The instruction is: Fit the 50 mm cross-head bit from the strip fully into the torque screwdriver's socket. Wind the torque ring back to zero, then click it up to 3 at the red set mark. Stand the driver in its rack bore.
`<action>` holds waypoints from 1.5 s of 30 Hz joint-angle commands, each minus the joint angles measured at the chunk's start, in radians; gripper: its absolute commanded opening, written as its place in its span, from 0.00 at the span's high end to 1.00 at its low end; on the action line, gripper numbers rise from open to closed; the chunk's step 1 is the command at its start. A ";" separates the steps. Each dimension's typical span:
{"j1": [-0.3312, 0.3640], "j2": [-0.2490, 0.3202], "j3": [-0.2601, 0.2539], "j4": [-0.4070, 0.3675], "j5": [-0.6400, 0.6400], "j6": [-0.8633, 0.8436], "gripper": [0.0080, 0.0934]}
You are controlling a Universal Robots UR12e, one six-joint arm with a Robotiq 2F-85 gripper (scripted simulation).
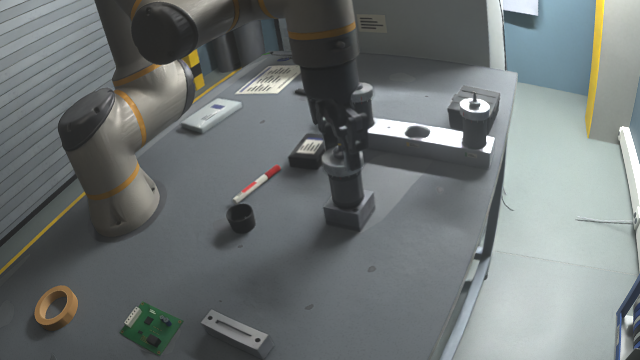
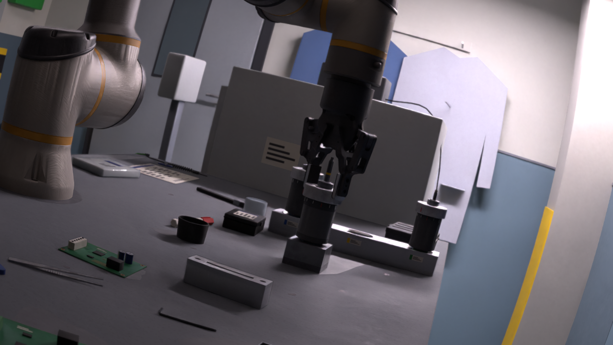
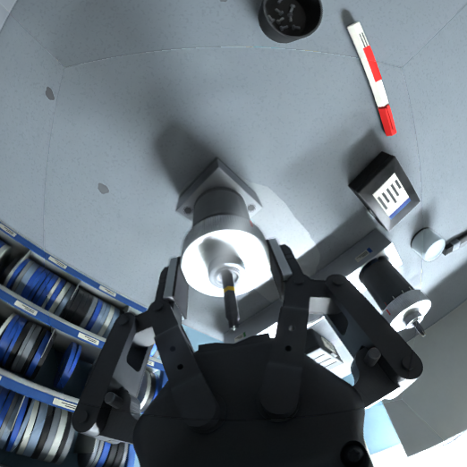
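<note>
The torque screwdriver (image 1: 345, 182) (image 2: 316, 213) (image 3: 223, 250) stands upright in a square grey holder block (image 1: 349, 210) (image 2: 307, 254) in the middle of the bench. Its pale torque ring (image 1: 341, 164) (image 2: 320, 195) sits at the top, and a dark bit with a yellow band (image 3: 230, 300) (image 2: 329, 168) sticks up from the socket. The rack (image 1: 430, 143) (image 2: 377, 249) lies behind, with an empty bore (image 1: 417, 131) in its middle and another driver (image 1: 474, 122) (image 2: 426, 225) at its right end. My gripper (image 1: 342, 156) (image 2: 326, 193) (image 3: 226, 273) comes straight down over the driver and is closed around the torque ring.
The robot's base (image 1: 112, 165) stands at the left of the bench. A slotted grey strip block (image 1: 237, 333) (image 2: 227, 281), a black cup (image 1: 240, 218) (image 3: 290, 15), a red and white marker (image 1: 256, 183) (image 3: 372, 76) and a small black box (image 1: 307, 151) (image 3: 384, 190) lie around the driver.
</note>
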 commanded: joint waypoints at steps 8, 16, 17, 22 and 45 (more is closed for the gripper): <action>0.000 0.001 0.000 -0.002 0.000 0.001 0.18; 0.000 0.001 0.000 -0.002 0.000 0.001 0.00; 0.000 0.001 0.000 -0.002 0.000 0.001 0.00; 0.000 0.001 0.000 -0.002 0.000 0.001 0.00; 0.000 -0.046 -0.028 0.073 0.000 0.001 0.00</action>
